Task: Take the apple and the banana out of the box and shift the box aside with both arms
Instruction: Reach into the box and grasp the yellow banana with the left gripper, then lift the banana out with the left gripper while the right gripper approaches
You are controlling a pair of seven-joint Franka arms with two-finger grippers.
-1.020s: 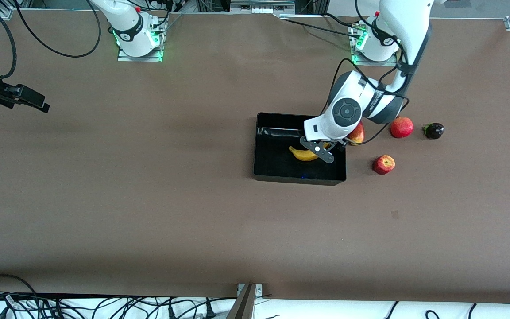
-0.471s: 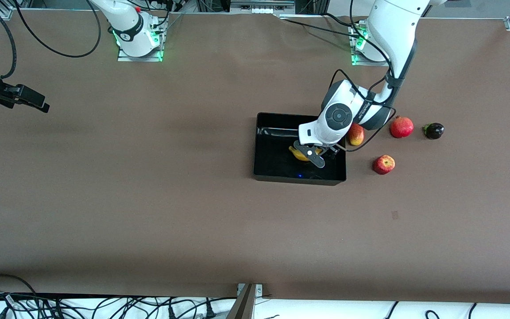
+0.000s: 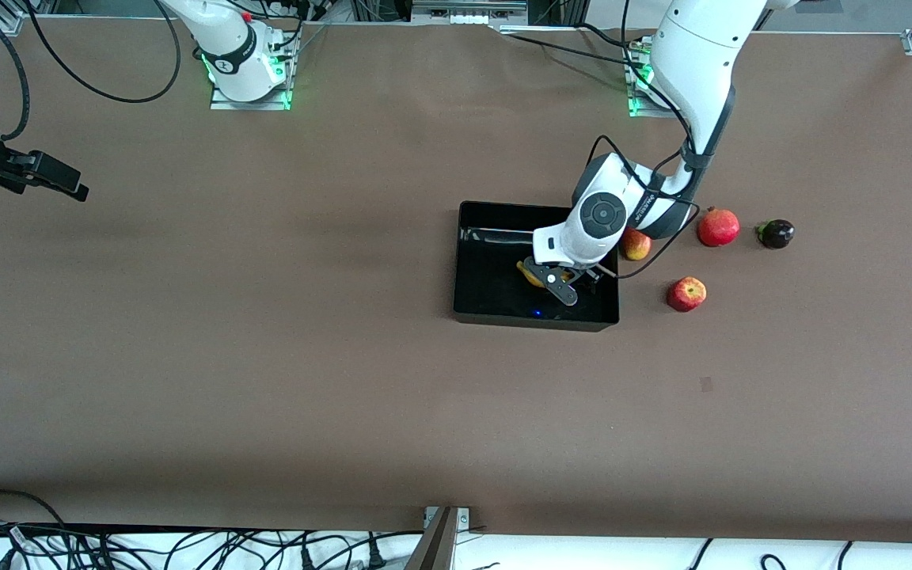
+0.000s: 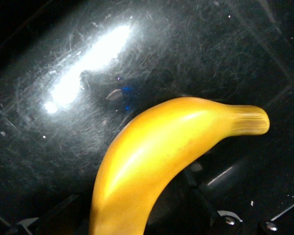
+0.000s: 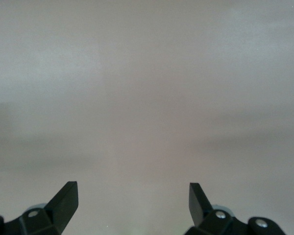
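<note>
The black tray (image 3: 503, 210) lies mid-table toward the left arm's end. My left gripper (image 3: 555, 285) is low inside it, just starting to close around the yellow banana (image 3: 531, 275). In the left wrist view the banana (image 4: 157, 156) runs between the fingers just above the tray's glossy floor (image 4: 63, 147). A red apple with yellow patches (image 3: 636, 245) sits on the table beside the tray, partly hidden by the left arm. My right gripper (image 3: 44, 178) waits open and empty over the right arm's end of the table; the right wrist view shows it (image 5: 132, 196) above bare table.
Another red apple (image 3: 686, 294), a red round fruit (image 3: 718, 227) and a small dark fruit (image 3: 776, 233) lie on the table past the tray at the left arm's end. Cables hang along the table's near edge.
My left gripper has come down to the banana in the tray, so less of the banana shows. The right arm has not moved.
</note>
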